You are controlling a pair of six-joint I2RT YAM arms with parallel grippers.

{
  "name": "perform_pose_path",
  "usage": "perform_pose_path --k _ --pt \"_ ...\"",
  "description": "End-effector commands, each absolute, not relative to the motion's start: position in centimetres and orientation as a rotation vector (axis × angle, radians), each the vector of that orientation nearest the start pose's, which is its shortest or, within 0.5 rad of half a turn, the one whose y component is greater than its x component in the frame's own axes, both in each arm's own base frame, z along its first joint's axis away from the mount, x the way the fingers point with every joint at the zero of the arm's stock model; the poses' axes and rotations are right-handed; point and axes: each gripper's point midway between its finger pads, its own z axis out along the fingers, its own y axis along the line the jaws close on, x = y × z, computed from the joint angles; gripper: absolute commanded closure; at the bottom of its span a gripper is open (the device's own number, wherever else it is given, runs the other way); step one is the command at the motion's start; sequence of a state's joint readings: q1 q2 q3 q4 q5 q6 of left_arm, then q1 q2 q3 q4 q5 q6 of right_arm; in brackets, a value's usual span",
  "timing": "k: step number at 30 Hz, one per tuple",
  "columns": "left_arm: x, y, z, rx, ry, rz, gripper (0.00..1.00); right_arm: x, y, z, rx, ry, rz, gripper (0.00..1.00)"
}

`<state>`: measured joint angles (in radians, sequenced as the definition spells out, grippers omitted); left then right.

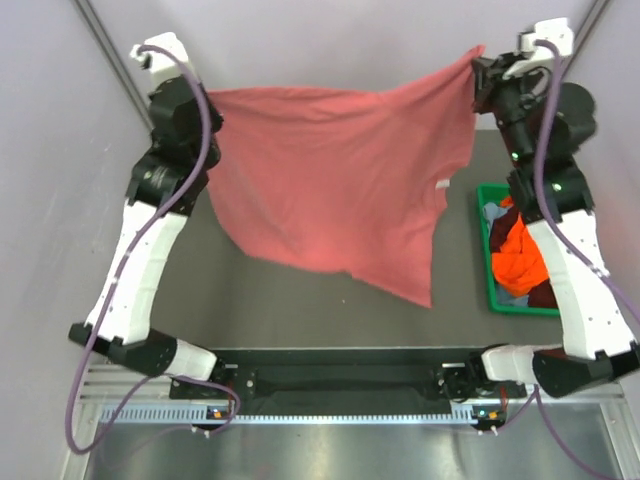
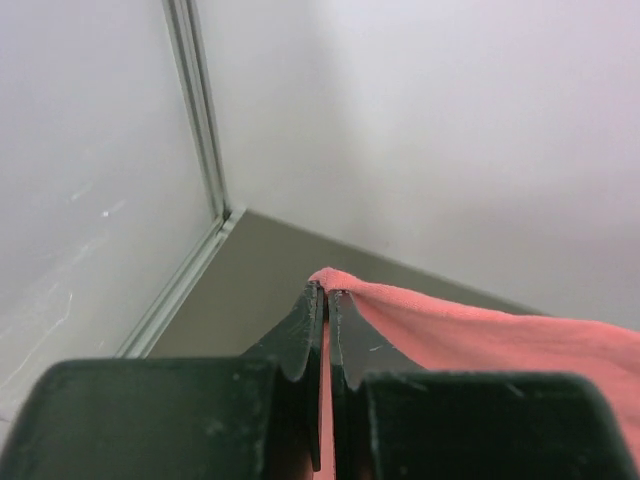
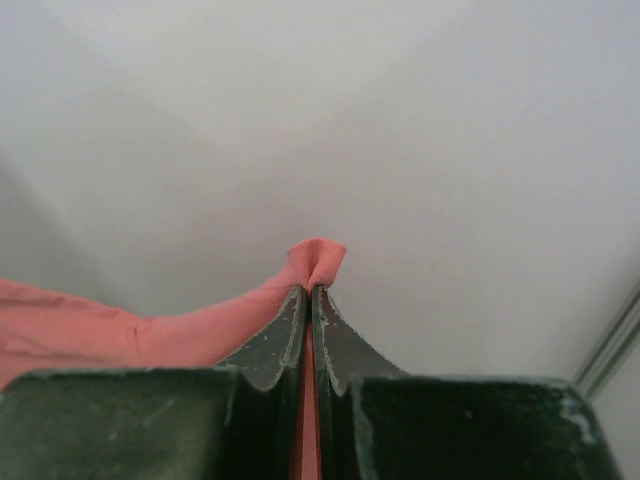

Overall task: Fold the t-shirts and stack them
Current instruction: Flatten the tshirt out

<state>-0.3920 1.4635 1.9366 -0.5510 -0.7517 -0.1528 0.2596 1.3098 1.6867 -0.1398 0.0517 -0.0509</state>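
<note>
We find the left gripper [image 2: 326,292] with its jaws pressed together on one top corner of the salmon-pink t-shirt [image 1: 340,180]. In the left wrist view a thin line of pink fabric runs between the two dark fingers, and the cloth leads away to the right. The right gripper [image 3: 308,290] is likewise clamped on the opposite corner — a small fold of pink cloth pokes out above its fingertips, and the rest trails off to the left.

Both grippers are raised at the far side of the table [image 1: 300,320], well apart, one at the far left and one at the far right. The t-shirt hangs spread between them; its lower edge is uneven, with one point reaching toward the near right. We cannot tell whether that edge touches the table.

At the right edge of the table sits a green bin [image 1: 482,240] — in it lie a bright orange shirt [image 1: 513,258], a dark maroon shirt [image 1: 540,296] and a bluish shirt [image 1: 496,212].
</note>
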Motion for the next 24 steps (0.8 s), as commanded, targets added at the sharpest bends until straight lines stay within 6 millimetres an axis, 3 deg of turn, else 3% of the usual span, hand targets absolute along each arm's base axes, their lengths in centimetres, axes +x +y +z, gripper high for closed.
perform_pose_path --k 1,2,3,4,5,6,8,9,11,12,16,19,21,24 --pt "33.3 -1.3 58.1 -0.474 1.306 0.047 1.00 29.3 7.2 65.3 -0.157 0.972 0.163 1.00" --pt "30.8 -0.5 59.6 -0.496 1.254 -0.009 1.00 28.1 7.3 65.1 -0.179 0.978 0.180 1.00" --pt "30.2 -0.6 59.3 -0.490 1.251 -0.039 1.00 25.2 7.0 66.1 -0.183 0.944 0.199 1.00" --pt "29.2 -1.0 59.6 -0.466 1.234 -0.097 1.00 23.6 7.0 66.3 -0.204 0.934 0.215 1.00" --pt "27.0 -0.6 60.0 -0.480 1.192 -0.161 1.00 22.5 7.0 65.5 -0.218 0.971 0.227 1.00" --pt "25.9 -0.5 60.1 -0.477 1.175 -0.199 1.00 19.5 6.4 66.1 -0.209 0.938 0.246 1.00" --pt "22.9 -0.3 60.1 -0.462 1.137 -0.281 1.00 16.9 6.0 65.5 -0.207 0.941 0.268 1.00" --pt "22.0 -0.1 60.0 -0.458 1.129 -0.301 1.00 14.2 5.3 65.5 -0.186 0.923 0.299 1.00" --pt "19.5 -0.4 60.4 -0.414 1.109 -0.373 1.00 11.6 4.7 65.2 -0.173 0.897 0.316 1.00" --pt "19.0 -0.9 60.0 -0.381 1.136 -0.393 1.00 9.0 4.1 65.3 -0.163 0.865 0.331 1.00" --pt "15.9 -2.6 61.2 -0.272 1.126 -0.529 1.00 3.1 2.7 66.9 -0.145 0.771 0.356 1.00" --pt "14.4 -1.9 62.2 -0.289 1.121 -0.534 1.00 0.3 1.9 68.0 -0.136 0.707 0.355 1.00" --pt "13.6 -1.4 62.8 -0.289 1.108 -0.525 1.00 -0.5 1.4 68.2 -0.124 0.687 0.339 1.00" --pt "14.0 -1.4 62.6 -0.285 1.124 -0.503 1.00 0.8 1.2 67.7 -0.124 0.717 0.292 1.00"
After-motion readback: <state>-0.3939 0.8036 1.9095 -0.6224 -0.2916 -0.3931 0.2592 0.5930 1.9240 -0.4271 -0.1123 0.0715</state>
